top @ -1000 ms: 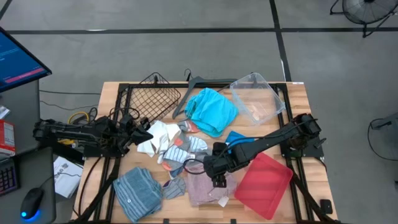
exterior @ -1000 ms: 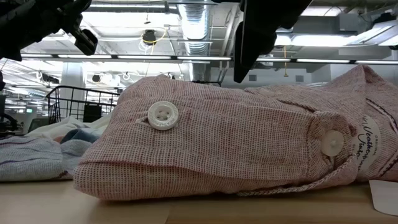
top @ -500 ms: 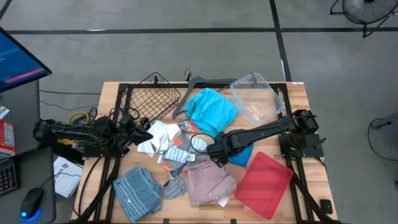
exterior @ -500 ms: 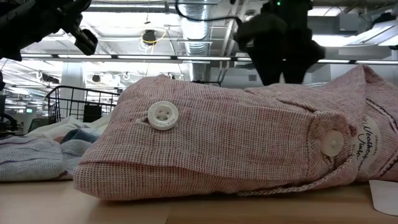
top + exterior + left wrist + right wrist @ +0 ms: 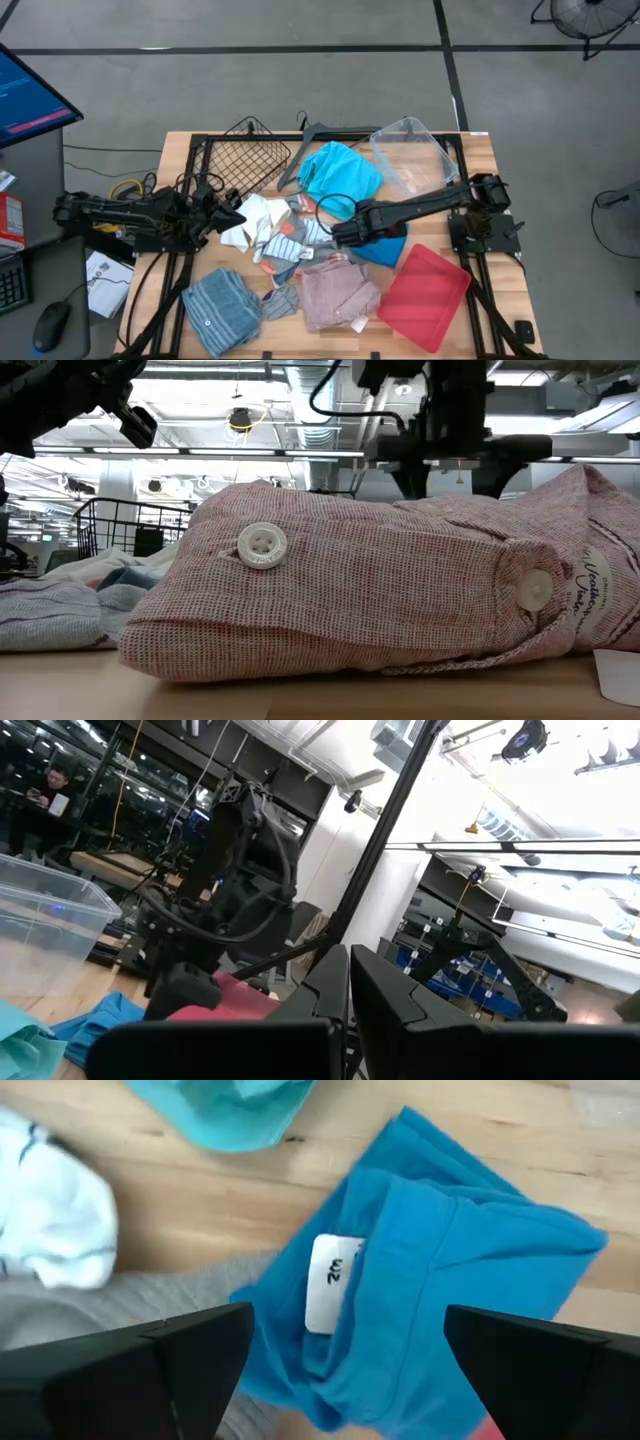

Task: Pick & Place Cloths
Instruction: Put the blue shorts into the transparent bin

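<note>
Several cloths lie loose on the wooden table: a turquoise one (image 5: 340, 175), a royal blue one (image 5: 388, 248), a pink checked one (image 5: 338, 295), a blue-grey striped one (image 5: 220, 310) and white ones (image 5: 255, 215). My right gripper (image 5: 342, 235) is open above the near-left end of the royal blue garment (image 5: 430, 1270), whose white label (image 5: 330, 1280) lies between the spread fingers (image 5: 160, 1370); it touches nothing. In the low view it (image 5: 448, 475) stands behind the pink checked garment (image 5: 380, 600). My left gripper (image 5: 236, 217) is shut and waits at the table's left, over the white cloths.
A flat red tray (image 5: 425, 295) lies near right. A clear plastic bin (image 5: 412, 155), a dark hanger (image 5: 315, 135) and a black wire basket (image 5: 245, 160) stand along the far edge. A white sock (image 5: 50, 1220) and grey cloth (image 5: 150, 1300) lie beside the blue garment.
My right gripper has gone from above the pink checked garment toward the table's far edge and has turned about; it now stands over the royal blue garment. The cloths lie as before.
</note>
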Controlling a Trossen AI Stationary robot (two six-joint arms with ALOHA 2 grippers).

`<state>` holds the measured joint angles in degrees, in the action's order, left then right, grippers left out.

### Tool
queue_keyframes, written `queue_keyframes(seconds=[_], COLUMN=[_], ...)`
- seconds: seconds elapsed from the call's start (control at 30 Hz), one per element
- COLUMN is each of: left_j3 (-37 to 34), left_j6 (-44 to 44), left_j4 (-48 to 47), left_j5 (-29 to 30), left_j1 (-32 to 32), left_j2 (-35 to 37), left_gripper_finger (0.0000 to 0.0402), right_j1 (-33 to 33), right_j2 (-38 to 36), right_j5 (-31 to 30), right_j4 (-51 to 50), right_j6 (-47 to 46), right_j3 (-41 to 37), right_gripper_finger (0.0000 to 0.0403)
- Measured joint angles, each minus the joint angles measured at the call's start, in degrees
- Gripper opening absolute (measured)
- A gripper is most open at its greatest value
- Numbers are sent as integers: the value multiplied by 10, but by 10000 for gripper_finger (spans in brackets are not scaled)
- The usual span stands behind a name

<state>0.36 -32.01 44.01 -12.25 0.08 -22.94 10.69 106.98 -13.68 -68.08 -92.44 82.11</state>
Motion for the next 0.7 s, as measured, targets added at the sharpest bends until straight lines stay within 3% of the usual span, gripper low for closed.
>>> queue_keyframes(seconds=[0.37, 0.7], left_j3=[0, 0], left_j6=[0, 0], left_j4=[0, 0], left_j5=[0, 0], left_j1=[0, 0], left_j2=[0, -1], left_gripper_finger=[2, 2], right_j1=[-28, -34], right_j2=[2, 69], right_j5=[-27, -20], right_j4=[-5, -4], right_j6=[-28, -54], right_j3=[-1, -1], right_gripper_finger=[324, 324])
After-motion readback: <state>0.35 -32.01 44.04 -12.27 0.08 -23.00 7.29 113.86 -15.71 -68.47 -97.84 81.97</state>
